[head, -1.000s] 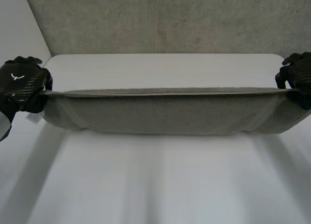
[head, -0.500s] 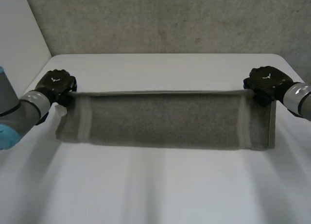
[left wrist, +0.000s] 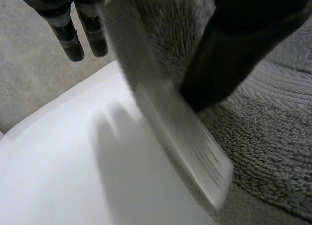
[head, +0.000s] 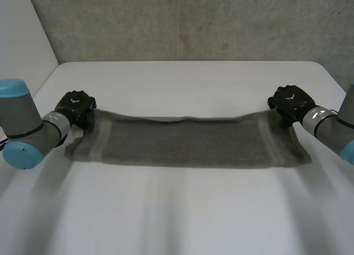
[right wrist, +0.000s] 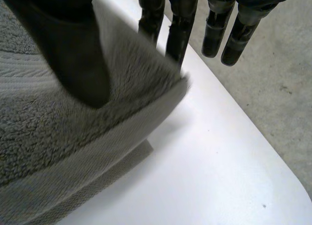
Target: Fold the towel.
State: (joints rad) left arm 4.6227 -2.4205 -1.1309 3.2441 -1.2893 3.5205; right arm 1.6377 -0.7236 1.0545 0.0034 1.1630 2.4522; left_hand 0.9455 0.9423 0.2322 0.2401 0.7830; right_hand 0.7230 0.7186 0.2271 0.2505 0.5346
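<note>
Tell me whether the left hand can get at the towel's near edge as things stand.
Likely yes, once it lets go: the left hand pinches the towel's far left corner. The near edge lies on the table close to it, with nothing in between.

right hand (right wrist: 73, 54): we see thumb atop towel (right wrist: 68, 137) corner, fingers (right wrist: 179, 25) behind it, pinching | held corner raised over a lower towel layer on white table (right wrist: 209, 181) | near table's edge, grey concrete surface (right wrist: 278, 103) beyond

Label (left wrist: 195, 147) on towel (left wrist: 268, 132) blurred — print unreadable; rt arm (head: 332, 130) cut off.
</note>
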